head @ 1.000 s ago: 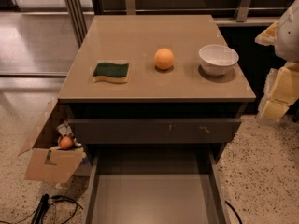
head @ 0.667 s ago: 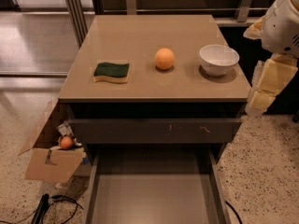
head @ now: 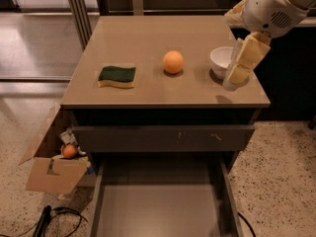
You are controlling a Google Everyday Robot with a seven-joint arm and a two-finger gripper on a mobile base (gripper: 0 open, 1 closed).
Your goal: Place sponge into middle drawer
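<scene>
The sponge (head: 117, 76), dark green on a pale yellow base, lies flat on the left part of the cabinet top (head: 148, 38). The middle drawer (head: 158, 206) is pulled open below, its smooth floor bare. My gripper (head: 236, 78) hangs over the right end of the top, in front of a white bowl, far right of the sponge. It holds nothing that I can see.
An orange (head: 173, 62) sits at the middle of the top, between sponge and gripper. A white bowl (head: 219, 58) is partly hidden behind the gripper. The upper drawer front (head: 163, 138) has pale scratches. A cardboard box (head: 52, 169) with clutter stands on the floor at left.
The arm has swung in from the right edge, leftward and over the cabinet top, now covering part of the bowl. Sponge, orange and drawers have not moved.
</scene>
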